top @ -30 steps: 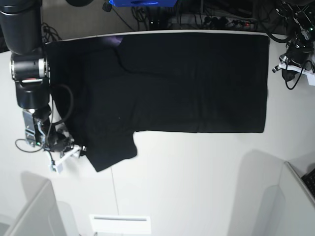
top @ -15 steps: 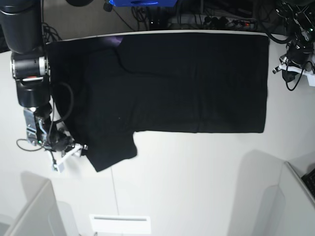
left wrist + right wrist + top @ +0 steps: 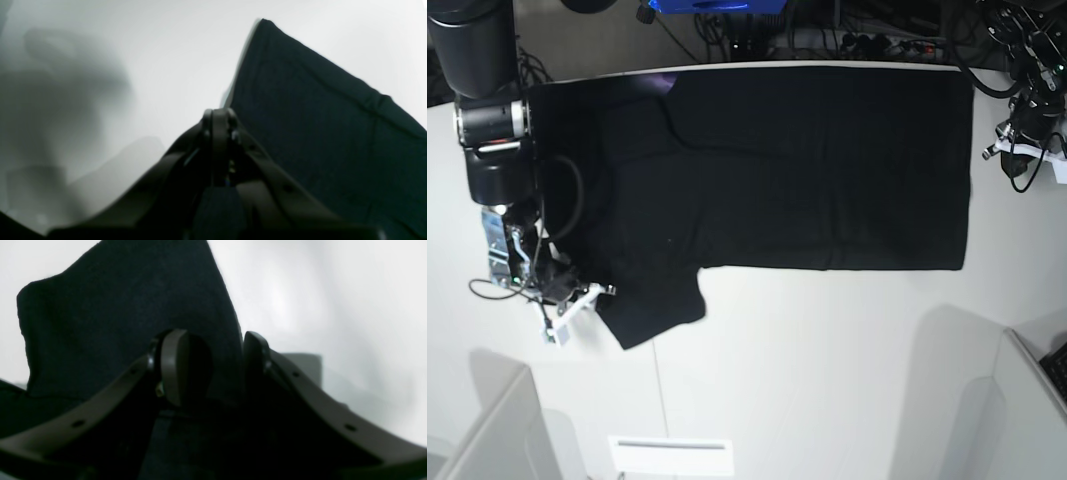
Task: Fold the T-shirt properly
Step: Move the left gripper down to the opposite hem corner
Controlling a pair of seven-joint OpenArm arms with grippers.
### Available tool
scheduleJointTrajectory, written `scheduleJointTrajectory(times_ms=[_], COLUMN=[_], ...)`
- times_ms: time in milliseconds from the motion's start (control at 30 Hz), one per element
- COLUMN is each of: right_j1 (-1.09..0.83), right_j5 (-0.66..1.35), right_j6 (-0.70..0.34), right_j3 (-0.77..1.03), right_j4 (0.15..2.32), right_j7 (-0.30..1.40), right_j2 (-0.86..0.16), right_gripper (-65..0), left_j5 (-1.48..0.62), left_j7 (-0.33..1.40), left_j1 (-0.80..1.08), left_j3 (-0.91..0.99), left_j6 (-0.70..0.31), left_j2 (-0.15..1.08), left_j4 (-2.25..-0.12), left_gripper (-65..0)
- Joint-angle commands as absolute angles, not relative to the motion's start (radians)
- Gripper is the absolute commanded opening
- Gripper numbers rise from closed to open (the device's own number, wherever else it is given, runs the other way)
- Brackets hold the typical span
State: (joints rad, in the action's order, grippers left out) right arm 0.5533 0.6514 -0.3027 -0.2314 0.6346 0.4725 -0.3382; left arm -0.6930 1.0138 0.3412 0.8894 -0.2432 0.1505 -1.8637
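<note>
Right tool (image 3: 213,370) part-open, jaws astride the T-shirt (image 3: 767,170) sleeve edge; left tool (image 3: 218,125) clenched, empty.

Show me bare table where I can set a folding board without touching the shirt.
The widest bare patch of table lies below the shirt's lower edge, right of the sleeve. A narrow strip runs right of the hem. It is crowded at the sleeve, where the right claw sits, and along the far edge.

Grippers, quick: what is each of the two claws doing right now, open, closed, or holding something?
Left gripper: closed, holding nothing, beside the T-shirt.
Right gripper: jaws apart around the T-shirt's sleeve edge; a firm grip cannot be told.
</note>
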Motion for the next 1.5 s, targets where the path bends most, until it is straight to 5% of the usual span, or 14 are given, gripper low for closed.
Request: scheduleJointTrajectory(times_ms=[0, 67, 200, 400, 500, 800, 1467], right_j1=[0.573, 0.573, 0.573, 0.573, 0.573, 0.573, 0.576], right_j5=[0.653, 0.653, 0.653, 0.653, 0.653, 0.653, 0.654], right_j6=[-0.305, -0.303, -0.303, -0.303, -0.303, -0.303, -0.303], right_j3=[-0.234, -0.234, -0.234, -0.234, -0.232, -0.232, -0.225], right_j4=[0.642, 0.641, 0.641, 0.641, 0.641, 0.641, 0.642], right_j7=[0.489, 0.489, 0.489, 0.489, 0.489, 0.492, 0.493], right_j2=[-0.348, -0.348, -0.348, -0.348, -0.348, -0.346, -0.348], right_gripper=[-41.1, -44.9, -65.0, -65.0, -65.0, -65.0, -65.0], left_j5=[-0.705, -0.705, -0.704, -0.704, -0.704, -0.463, -0.45], left_j7=[0.998, 0.998, 0.998, 0.998, 0.997, 0.825, 0.806], left_j1=[0.341, 0.332, 0.298, 0.196, 0.108, -0.088, -0.34], left_j3=[0.889, 0.889, 0.886, 0.886, 0.877, 0.562, 0.309], left_j6=[-0.246, -0.246, -0.246, -0.249, -0.249, -0.251, -0.246], left_j2=[0.165, 0.166, 0.206, 0.266, 0.303, 0.38, 0.374], left_j4=[-1.877, -1.874, -1.816, -1.661, -1.546, -1.3, -0.983], left_gripper=[-65.0, -65.0, -65.0, -16.6, -4.9, -5.1, -5.1])
